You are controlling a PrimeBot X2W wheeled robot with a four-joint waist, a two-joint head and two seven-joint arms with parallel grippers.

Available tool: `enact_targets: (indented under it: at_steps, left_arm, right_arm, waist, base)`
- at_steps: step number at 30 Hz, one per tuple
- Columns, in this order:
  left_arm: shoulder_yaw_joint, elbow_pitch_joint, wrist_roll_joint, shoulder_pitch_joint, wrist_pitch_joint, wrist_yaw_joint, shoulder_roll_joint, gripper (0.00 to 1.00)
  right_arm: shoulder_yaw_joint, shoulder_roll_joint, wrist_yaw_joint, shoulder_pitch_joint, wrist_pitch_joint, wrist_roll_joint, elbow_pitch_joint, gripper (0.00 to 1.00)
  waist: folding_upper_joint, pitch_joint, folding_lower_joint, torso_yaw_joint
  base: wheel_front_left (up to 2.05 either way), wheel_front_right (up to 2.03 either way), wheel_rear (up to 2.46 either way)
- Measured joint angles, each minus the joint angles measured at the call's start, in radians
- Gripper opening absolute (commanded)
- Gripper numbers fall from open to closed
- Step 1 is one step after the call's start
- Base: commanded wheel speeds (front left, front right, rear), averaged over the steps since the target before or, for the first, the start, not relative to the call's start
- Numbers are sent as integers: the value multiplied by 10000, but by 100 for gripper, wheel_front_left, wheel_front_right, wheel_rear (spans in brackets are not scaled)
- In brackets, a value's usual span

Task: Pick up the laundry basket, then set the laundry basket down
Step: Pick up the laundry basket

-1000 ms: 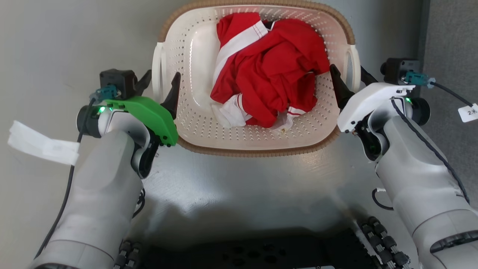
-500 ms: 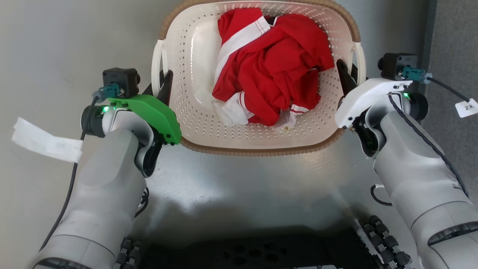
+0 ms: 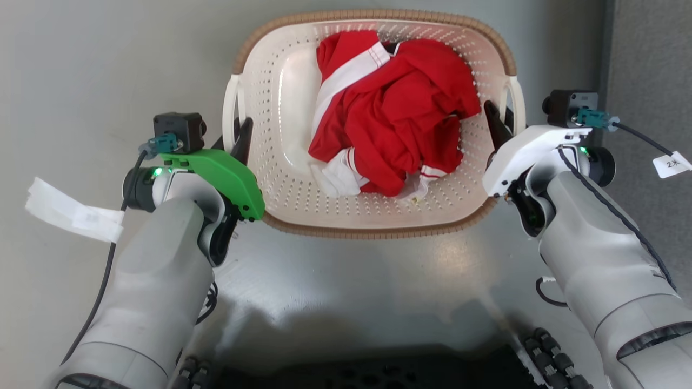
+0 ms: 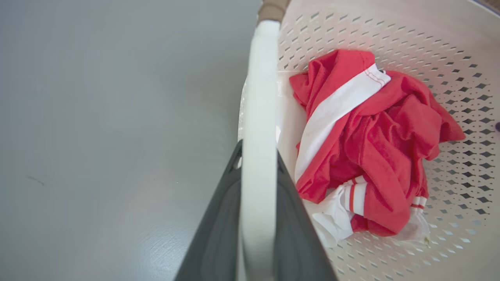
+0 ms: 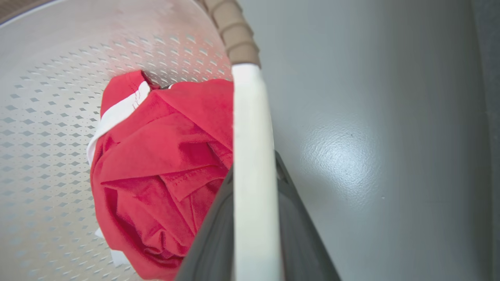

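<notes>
In the head view, the laundry basket [image 3: 373,233] is at 12 o'clock from me, over the grey floor [image 3: 81,65]. I cannot tell if its bottom touches the floor. My left hand [image 3: 233,138] is at the 9 o'clock side of the basket and my right hand [image 3: 501,121] is at the 3 o'clock side. Each hand is closed almost fully, with only the thickness of a white side handle between the two dark fingers.

The left handle [image 3: 231,111] passes between the left fingers, one inside the basket wall and one outside. The right handle [image 3: 518,100] sits the same way in the right hand.

The wrist views show the grip more clearly than the head view. In the left wrist view, the fingers [image 4: 215,234] press against both sides of the handle bar, with no gap that I can see. In the right wrist view, the fingers [image 5: 297,242] also lie flat against the bar. The brown rim begins just past the 12 o'clock end of each handle.

A crumpled red garment [image 3: 394,113] with white bands lies inside, more toward the 3 o'clock side.
</notes>
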Motion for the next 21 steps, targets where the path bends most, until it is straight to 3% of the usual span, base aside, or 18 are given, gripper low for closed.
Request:
enact_targets:
  at_steps: [7, 21]
  left_arm:
    - [-320, 343, -449, 53, 79, -2, -6, 0]
    - [-573, 963, -1204, 563, 573, -2, -35, 0]
  right_arm:
    - [399, 6, 4, 44, 46, 341, 316, 0]
    - [1522, 4, 40, 177, 1212, 1197, 476, 0]
  waist:
    - [0, -765, -1, -20]
    - [0, -2520, -1, -101]
  base:
    - [0, 0, 0]
    - [0, 0, 0]
